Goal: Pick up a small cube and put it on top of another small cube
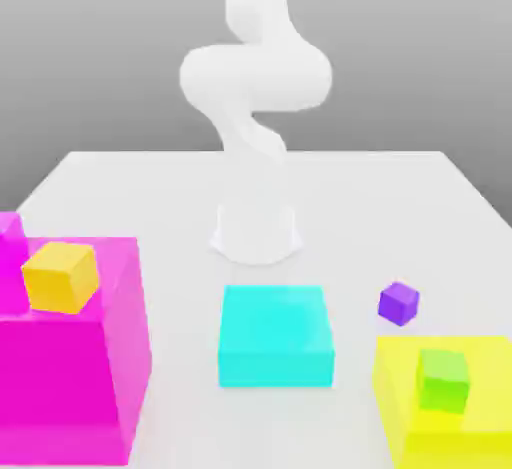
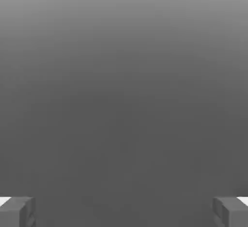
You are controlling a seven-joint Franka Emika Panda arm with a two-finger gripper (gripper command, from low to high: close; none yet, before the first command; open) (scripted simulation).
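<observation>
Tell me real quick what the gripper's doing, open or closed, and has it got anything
Gripper: open, fingers wide apart, holding nothing.

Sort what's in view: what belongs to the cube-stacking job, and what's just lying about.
For the job:
purple cube
gripper, open
green cube or orange-yellow cube as the other; which one is unclear

Lying about:
cyan block
magenta block
yellow block
</observation>
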